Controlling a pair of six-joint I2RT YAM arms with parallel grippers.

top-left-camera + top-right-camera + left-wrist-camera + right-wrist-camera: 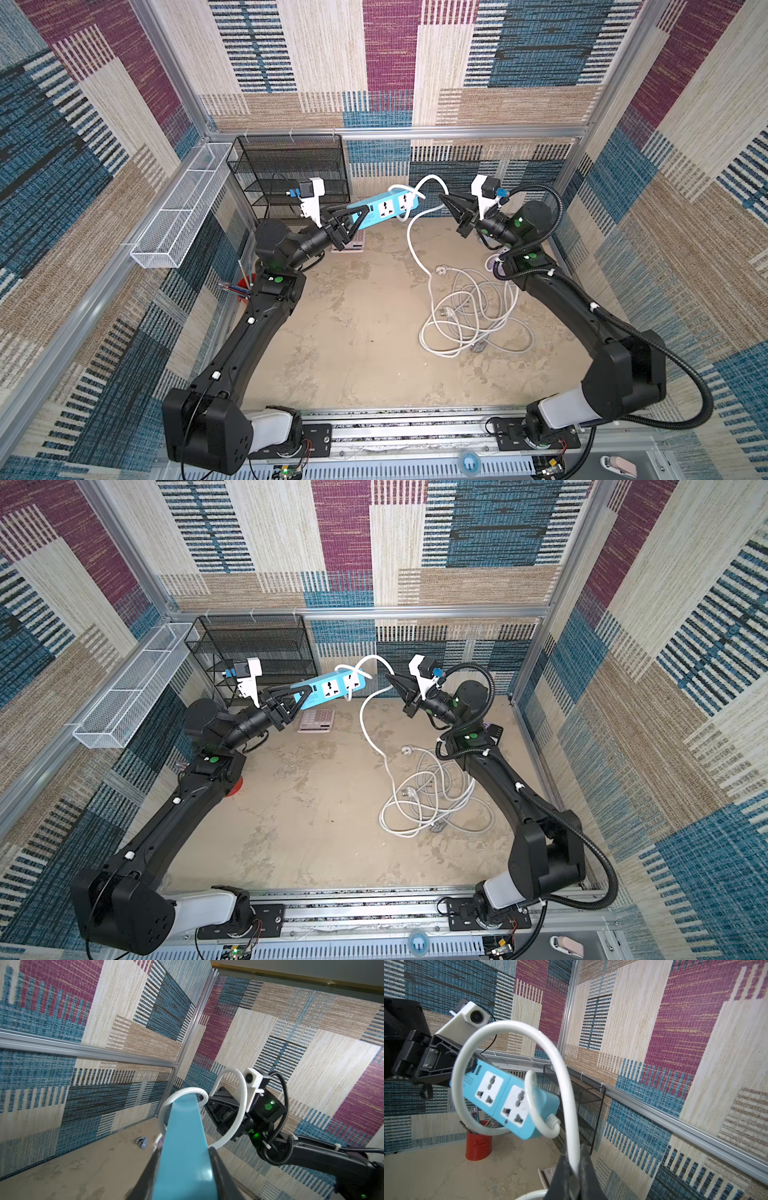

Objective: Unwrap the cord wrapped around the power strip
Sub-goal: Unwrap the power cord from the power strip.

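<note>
Gripping the power strip (390, 205) is the left claw (357, 210); right claw (575, 1169) pinches cord (564, 1084).

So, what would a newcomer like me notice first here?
A bright blue power strip hangs in mid-air near the back wall, one end clamped in the left claw. A thick white cord loops around its free end, runs through the shut right claw, and drops to a tangled heap on the table beside the right arm.
</note>
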